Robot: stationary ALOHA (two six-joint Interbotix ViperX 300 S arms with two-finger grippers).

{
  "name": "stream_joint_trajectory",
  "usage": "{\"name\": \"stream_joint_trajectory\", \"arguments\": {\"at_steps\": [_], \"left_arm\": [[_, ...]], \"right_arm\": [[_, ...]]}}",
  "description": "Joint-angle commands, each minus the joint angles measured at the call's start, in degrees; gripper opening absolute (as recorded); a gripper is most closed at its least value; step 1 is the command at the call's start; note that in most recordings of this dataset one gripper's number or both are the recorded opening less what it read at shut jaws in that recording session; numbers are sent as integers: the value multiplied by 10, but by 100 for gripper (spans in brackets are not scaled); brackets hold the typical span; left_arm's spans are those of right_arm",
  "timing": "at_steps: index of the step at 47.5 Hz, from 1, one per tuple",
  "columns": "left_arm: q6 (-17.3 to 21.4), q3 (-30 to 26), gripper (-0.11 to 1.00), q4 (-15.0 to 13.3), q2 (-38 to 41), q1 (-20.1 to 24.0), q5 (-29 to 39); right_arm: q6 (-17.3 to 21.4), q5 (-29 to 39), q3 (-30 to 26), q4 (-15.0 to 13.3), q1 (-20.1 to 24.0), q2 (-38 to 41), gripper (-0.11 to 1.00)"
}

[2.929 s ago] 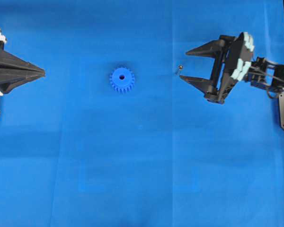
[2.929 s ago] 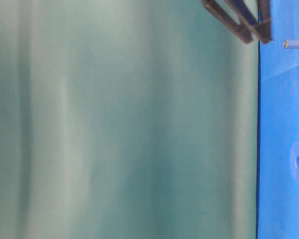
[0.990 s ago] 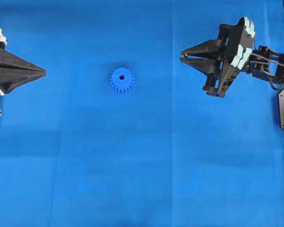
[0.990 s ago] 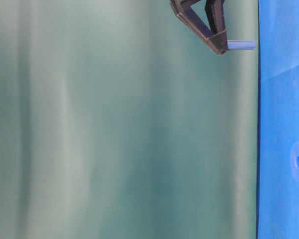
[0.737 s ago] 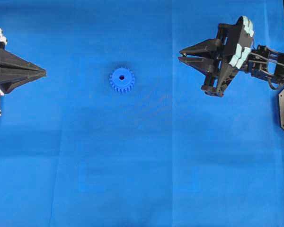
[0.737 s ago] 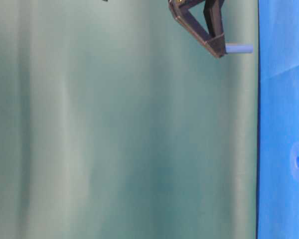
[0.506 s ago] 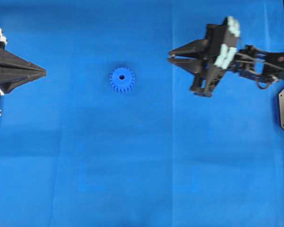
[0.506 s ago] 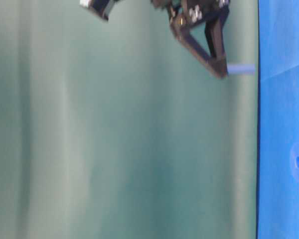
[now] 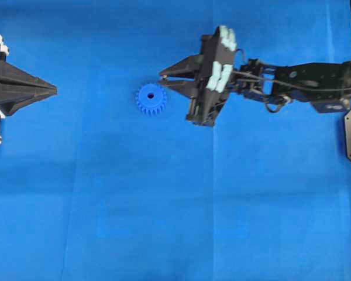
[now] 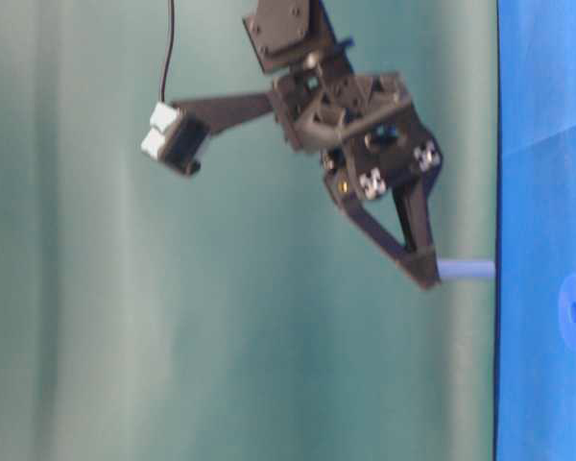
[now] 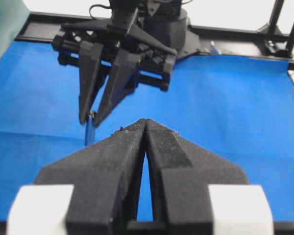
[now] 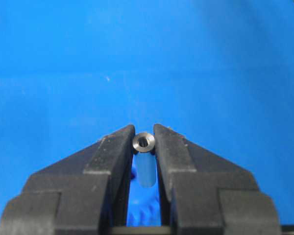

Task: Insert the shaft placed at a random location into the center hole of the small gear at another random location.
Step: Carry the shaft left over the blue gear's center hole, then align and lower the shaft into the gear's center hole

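Shaft carried upright beside gear, ready for insertion.
Right gripper (image 12: 144, 147) fingers clamp the shaft (image 12: 143, 142) vertically, just beside the small gear (image 9: 151, 99); left gripper (image 11: 146, 123) fingers closed, empty, parked well apart.

A plain bright-blue cloth (image 9: 164, 205) covers the worktop, with faint paler fold lines across it. The gear (image 9: 151, 98) is the same bright blue, barely darker, with a small dark hole (image 9: 151, 96) at its middle. The pin (image 12: 143, 142) is shiny silver-grey at its round end, and its side takes on a blue tint from the cloth. The right hand (image 9: 162, 79) is matt black, with pale mint-green pieces on its body. The left hand (image 9: 52, 90) is black too, with white blocks behind. The backdrop (image 10: 125, 336) is dull green.
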Motion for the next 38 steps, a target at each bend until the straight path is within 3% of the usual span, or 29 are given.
{"name": "stream_joint_trajectory", "arguments": {"at_steps": [1,8,27,38], "left_arm": [[0,-6,0,1,2,2,-5],[0,-6,0,1,2,1,-5],[0,-5,0,0,2,1,-5],[0,-5,0,0,2,2,-4]], "right_arm": [[-1,4,-34,1,7,8,3],[-1,11,-58,0,13,30,3],[1,-14,-58,1,14,76,3],[1,-30,-56,20,14,109,3]]}}
